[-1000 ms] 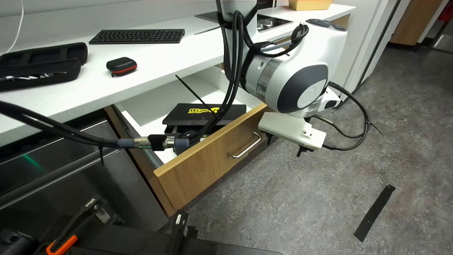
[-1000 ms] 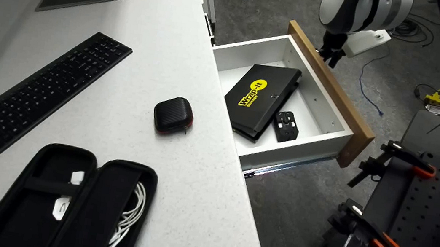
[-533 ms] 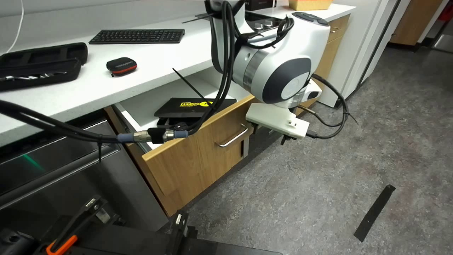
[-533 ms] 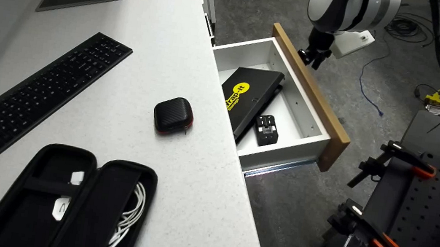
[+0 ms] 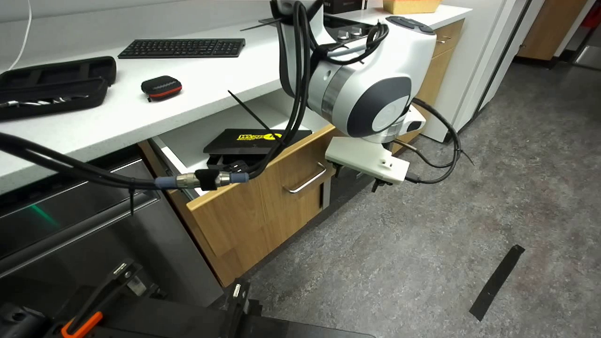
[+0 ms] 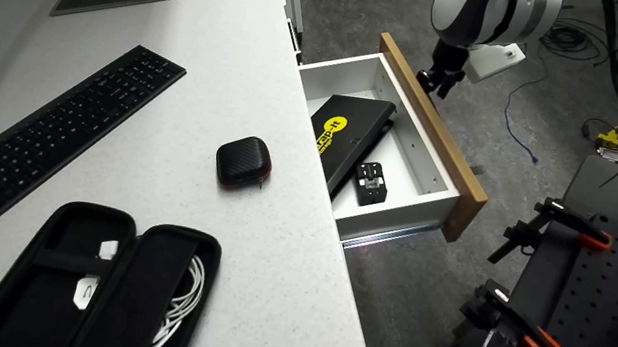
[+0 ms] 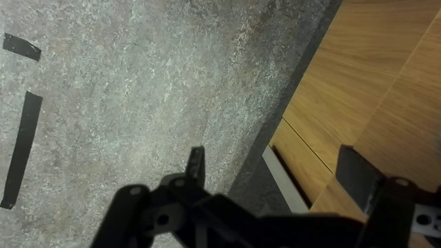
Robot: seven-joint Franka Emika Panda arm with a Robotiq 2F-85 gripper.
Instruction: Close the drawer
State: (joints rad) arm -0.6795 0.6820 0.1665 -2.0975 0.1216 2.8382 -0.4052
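Observation:
The drawer stands partly open, its oak front (image 5: 253, 211) and silver bar handle (image 5: 307, 180) facing the floor side. In an exterior view its white inside shows behind the front's top edge (image 6: 435, 124). A black Wrap-It box (image 6: 350, 134) and a small black block (image 6: 371, 184) lie inside. My gripper (image 6: 435, 87) points down at the outer face of the front, near its far end; one finger is at or very close to the wood. It is beyond the handle in an exterior view (image 5: 355, 179). In the wrist view the fingers (image 7: 271, 151) are apart with nothing between them; the drawer front (image 7: 403, 134) is behind the right finger.
The white counter (image 6: 296, 267) overhangs the drawer and bears a keyboard (image 6: 67, 127), a small black case (image 6: 243, 163) and an open long case (image 6: 150, 290). A black bench with clamps (image 6: 586, 288) stands near the drawer. The arm's cable (image 5: 105, 173) hangs across the drawer.
The drawer has slid inward under the counter, with its contents. My gripper and arm have moved the same way, against its front. In the last half second the motion is very small.

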